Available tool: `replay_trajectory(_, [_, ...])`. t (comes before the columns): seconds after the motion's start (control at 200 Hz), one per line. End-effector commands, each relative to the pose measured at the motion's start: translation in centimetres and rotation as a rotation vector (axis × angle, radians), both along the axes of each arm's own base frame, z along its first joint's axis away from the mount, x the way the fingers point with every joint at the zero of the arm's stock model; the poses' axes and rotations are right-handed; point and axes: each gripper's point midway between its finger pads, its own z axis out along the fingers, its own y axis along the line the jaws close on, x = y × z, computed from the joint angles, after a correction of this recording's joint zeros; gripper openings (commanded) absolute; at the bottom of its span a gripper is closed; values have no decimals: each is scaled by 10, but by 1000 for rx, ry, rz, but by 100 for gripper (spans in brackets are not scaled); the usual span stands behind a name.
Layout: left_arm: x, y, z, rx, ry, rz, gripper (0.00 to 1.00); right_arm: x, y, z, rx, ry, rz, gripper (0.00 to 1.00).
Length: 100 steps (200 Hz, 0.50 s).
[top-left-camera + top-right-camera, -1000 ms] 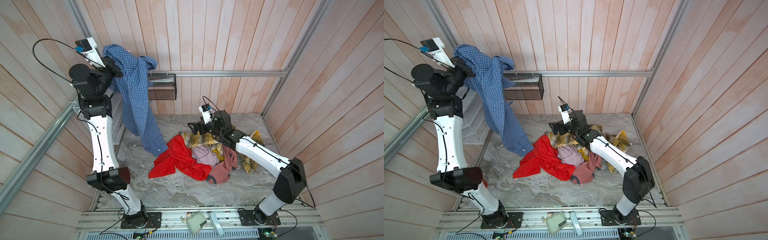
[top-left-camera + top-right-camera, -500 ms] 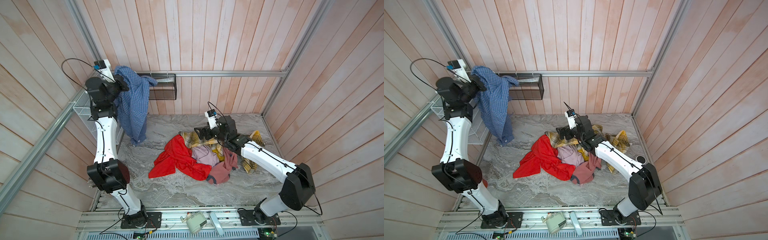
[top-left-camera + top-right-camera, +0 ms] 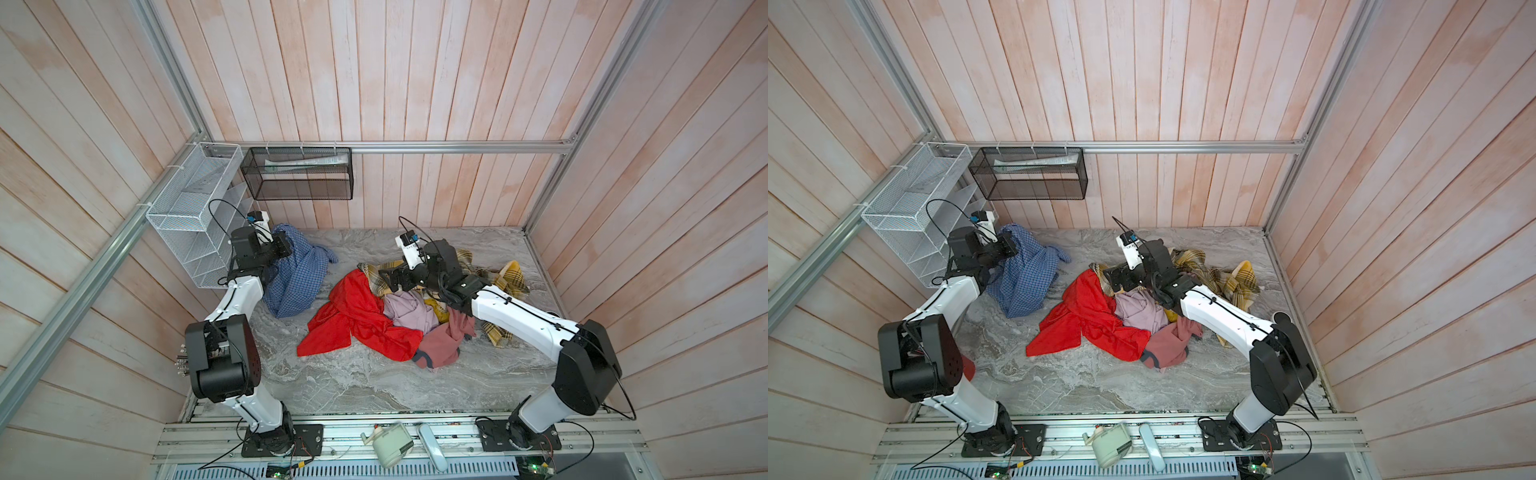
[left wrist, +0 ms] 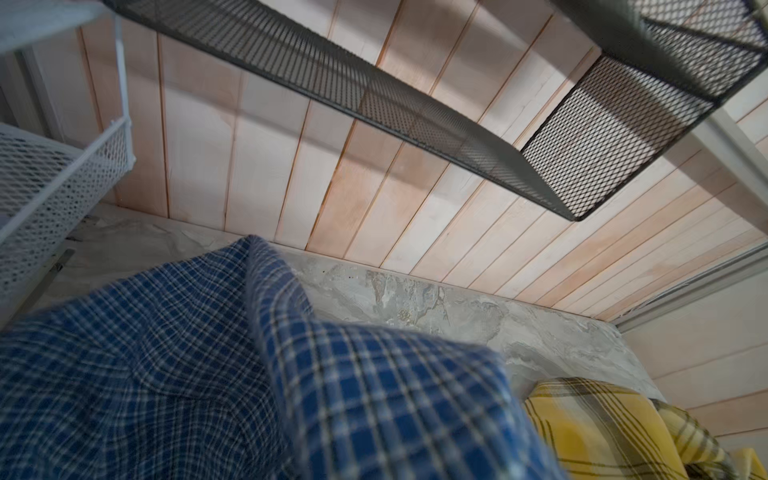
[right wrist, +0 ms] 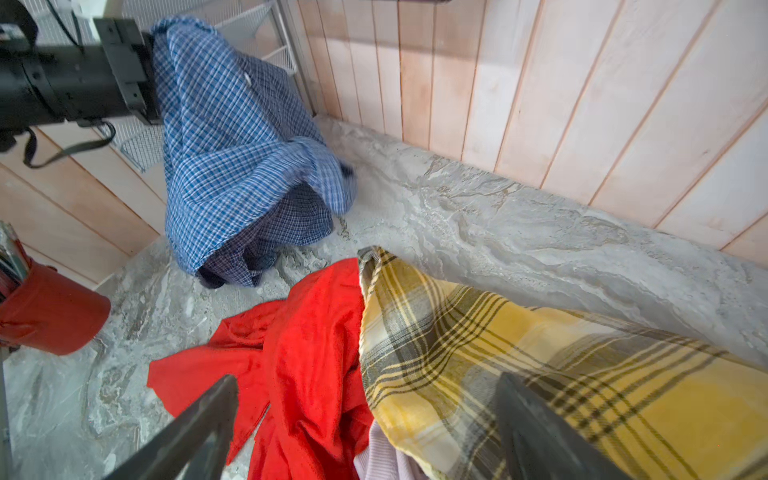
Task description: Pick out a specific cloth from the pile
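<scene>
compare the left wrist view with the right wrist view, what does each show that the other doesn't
Only the left wrist view: the black mesh basket, seen from beneath. Only the right wrist view: the red cloth, a red container, the left gripper shut on the blue checked cloth, and the right gripper, open. Both: the blue checked cloth, the yellow plaid cloth, the white wire rack and the marble tabletop.
</scene>
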Motion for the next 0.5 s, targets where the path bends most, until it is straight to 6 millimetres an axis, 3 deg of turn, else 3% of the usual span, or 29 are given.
replay_trajectory(0.0, [-1, 6, -1, 2, -15, 49, 0, -19, 31, -31, -112, 8, 72, 96])
replay_trajectory(0.2, [-6, 31, -42, 19, 103, 168, 0, -42, 84, -74, -285, -3, 158, 98])
replay_trajectory(0.325, [-16, 57, -48, -41, 118, 232, 0, -65, 114, -94, -349, -3, 234, 98])
replay_trajectory(0.41, [-17, 59, -49, -36, 127, 223, 0, -82, 134, -111, -413, -24, 295, 98])
replay_trajectory(0.495, [-16, 57, -50, -43, 131, 210, 0, -83, 146, -133, -500, -29, 302, 98])
